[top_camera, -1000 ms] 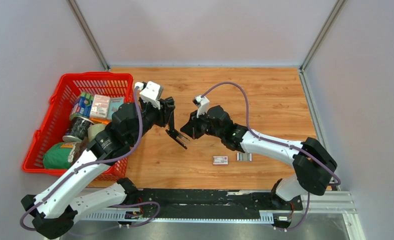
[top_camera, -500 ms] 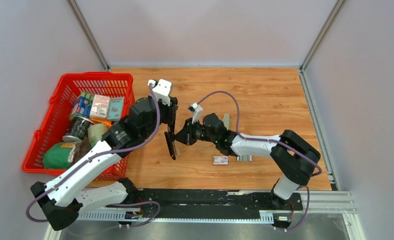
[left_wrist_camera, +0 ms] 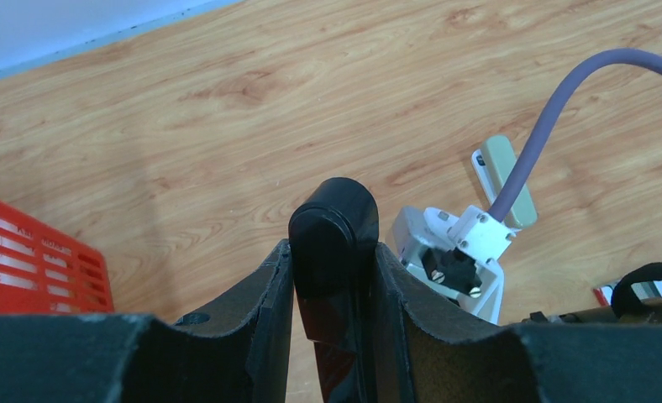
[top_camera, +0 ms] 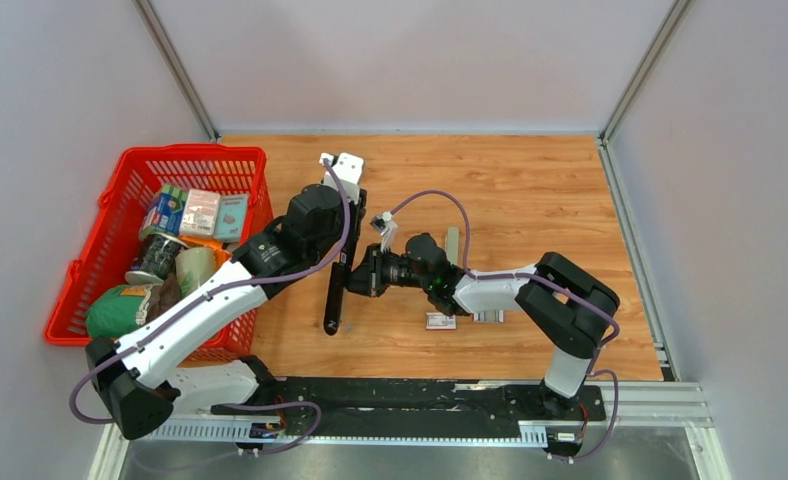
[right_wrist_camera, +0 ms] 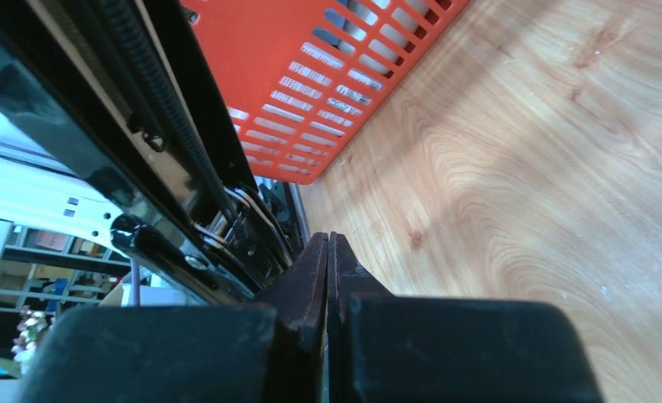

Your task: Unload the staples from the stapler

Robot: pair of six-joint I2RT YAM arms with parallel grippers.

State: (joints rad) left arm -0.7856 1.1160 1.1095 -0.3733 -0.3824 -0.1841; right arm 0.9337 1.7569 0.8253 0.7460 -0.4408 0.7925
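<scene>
- L end effector is gripping the black stapler near its far end. In the L wrist view its fingers are pressing on both sides of the stapler's rounded end, with the jaws approx. a third open around it.
- The stapler is lying lengthwise near-to-far in the top view, over the bench. Its free end is pointing toward the arm bases. It cannot be told whether that end is touching the bench.
- R end effector is sitting fully closed, with nothing visible btwn the fingers. In the R wrist view its fingertips are meeting flat against each other.
- R end effector is sitting just beside the stapler at approx. mid-length, on the side toward the R arm. The R wrist view is showing a coil spring running along a black rail close to the tips. Contact cannot be confirmed.
- The staples, silver-grey strip pieces, are lying on the near part of the bench. They are near a small red-and-white box, partly covered by the R forearm and well apart from the stapler.
- Whether any are sitting inside the stapler cannot be told.
- A flat beige-grey piece is lying on the bench just behind the R arm.
- A red basket w/ packets and cans is standing at the L edge of the bench.
</scene>
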